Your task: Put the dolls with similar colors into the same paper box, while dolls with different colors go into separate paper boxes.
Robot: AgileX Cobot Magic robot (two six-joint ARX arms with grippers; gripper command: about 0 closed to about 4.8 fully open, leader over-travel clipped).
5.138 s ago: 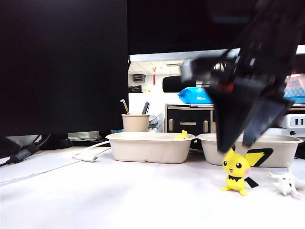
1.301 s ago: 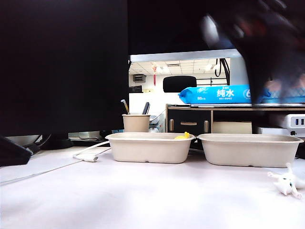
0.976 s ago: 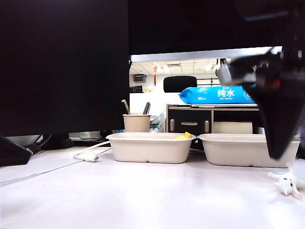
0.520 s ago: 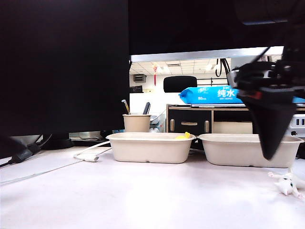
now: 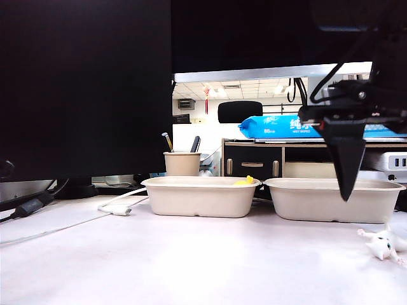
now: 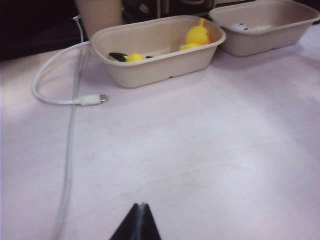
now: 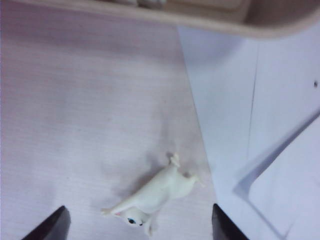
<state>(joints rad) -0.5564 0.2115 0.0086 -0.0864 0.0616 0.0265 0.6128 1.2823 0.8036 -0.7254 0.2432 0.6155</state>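
Note:
A small white cat-like doll (image 7: 156, 196) (image 5: 383, 243) lies on its side on the table, in front of the right paper box. My right gripper (image 7: 137, 227) hangs above it, open, one fingertip (image 7: 52, 226) on each side and nothing held; the exterior view shows the right gripper (image 5: 345, 190) pointing down in front of the right paper box (image 5: 305, 202). The left paper box (image 6: 165, 67) holds the yellow duck-like doll (image 6: 197, 36) and the Pichu (image 6: 134, 57). Something white (image 6: 240, 26) lies in the right paper box (image 6: 260, 42). My left gripper (image 6: 141, 206) is shut and empty, well short of the boxes.
A beige pen cup (image 5: 182, 164) stands behind the left paper box (image 5: 200, 198). A white cable with a plug (image 6: 75, 100) curls on the table left of that box. A white sheet (image 7: 260, 125) lies beside the cat doll. A large dark monitor (image 5: 82, 89) fills the left background.
The Pichu has left the table since the earliest frame. My right gripper moved across and turned at the wrist over the white cat doll. The dark left arm shifted at the far left.

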